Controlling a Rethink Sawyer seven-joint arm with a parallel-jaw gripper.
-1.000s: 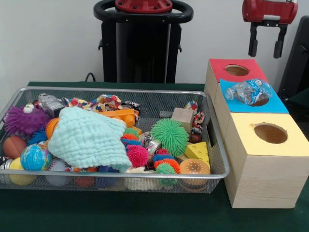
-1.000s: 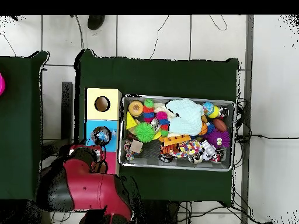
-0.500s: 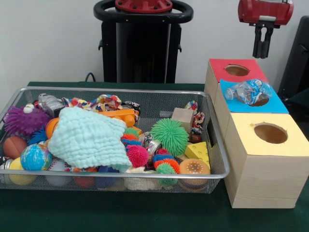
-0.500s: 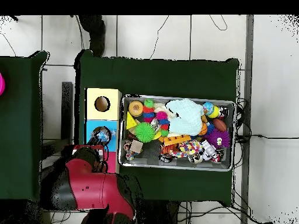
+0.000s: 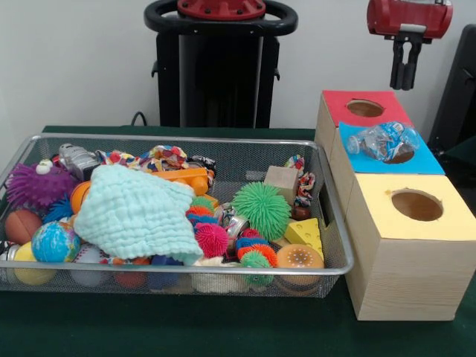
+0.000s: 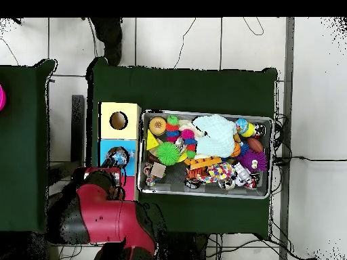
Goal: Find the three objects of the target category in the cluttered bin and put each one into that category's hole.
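Observation:
A crumpled clear plastic bottle (image 5: 381, 141) lies tilted across the hole of the blue box (image 5: 428, 162), partly sunk into it; from above the bottle (image 6: 118, 158) shows on the same box. My gripper (image 5: 405, 86) hangs high above the red box (image 5: 338, 104), behind the bottle, shut with nothing in it. The wire bin (image 5: 336, 223) to the left is full of mixed toys. The red arm (image 6: 101, 217) covers the red box in the overhead view.
The yellow box (image 5: 387, 216) with its open hole stands nearest the camera. The bin holds a green spiky ball (image 5: 261, 209), a pale blue cloth (image 5: 134, 212), a cheese wedge (image 5: 305, 233), a wooden block (image 5: 281, 181) and a globe ball (image 5: 54, 242).
One second ago the fingers stood wide open above the boxes; they have since closed and the gripper has stayed at the same height. The bottle has stayed on the blue box.

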